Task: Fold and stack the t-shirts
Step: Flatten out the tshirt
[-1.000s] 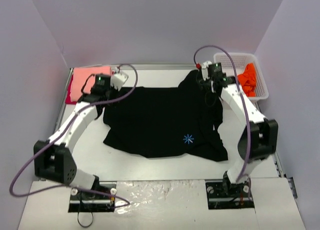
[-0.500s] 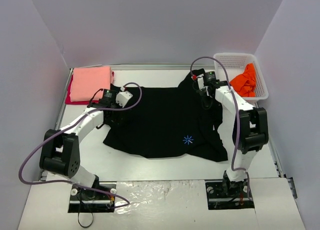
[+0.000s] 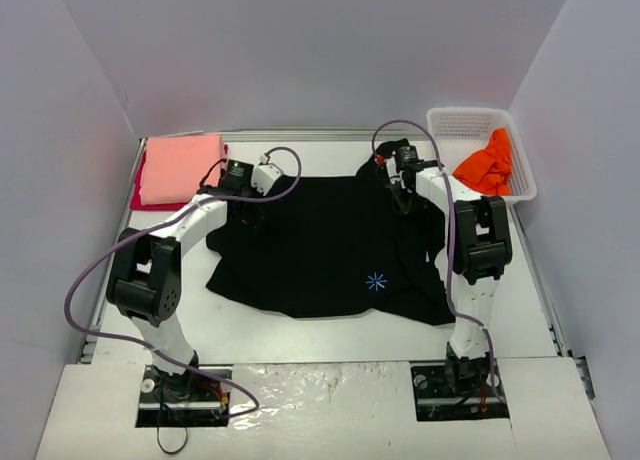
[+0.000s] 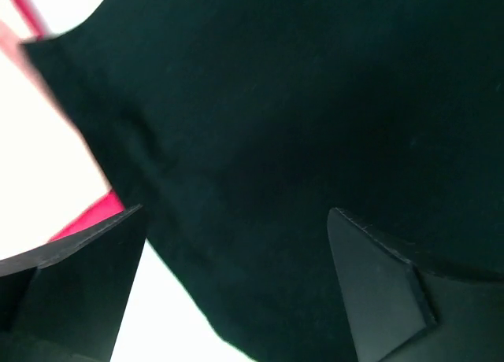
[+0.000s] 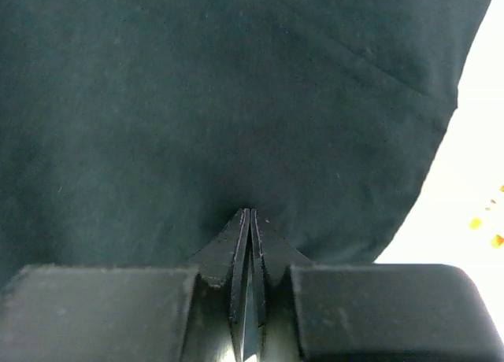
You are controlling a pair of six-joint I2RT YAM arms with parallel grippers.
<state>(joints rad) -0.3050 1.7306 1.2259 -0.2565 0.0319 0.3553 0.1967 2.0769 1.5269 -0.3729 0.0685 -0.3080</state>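
right tool (image 5: 250, 212): pinched shut on black t-shirt (image 3: 320, 240) far edge | left tool (image 4: 236, 211): wide open above it

The red t-shirt (image 3: 138, 195) lies almost wholly under the salmon-pink t-shirt (image 3: 180, 168), only a sliver showing at that shirt's left and front edges. The left wrist view is blurred, and the black t-shirt (image 4: 315, 102) runs off its edges. Whether the right gripper (image 5: 250, 214), its fingers pressed together, pinches any cloth cannot be told
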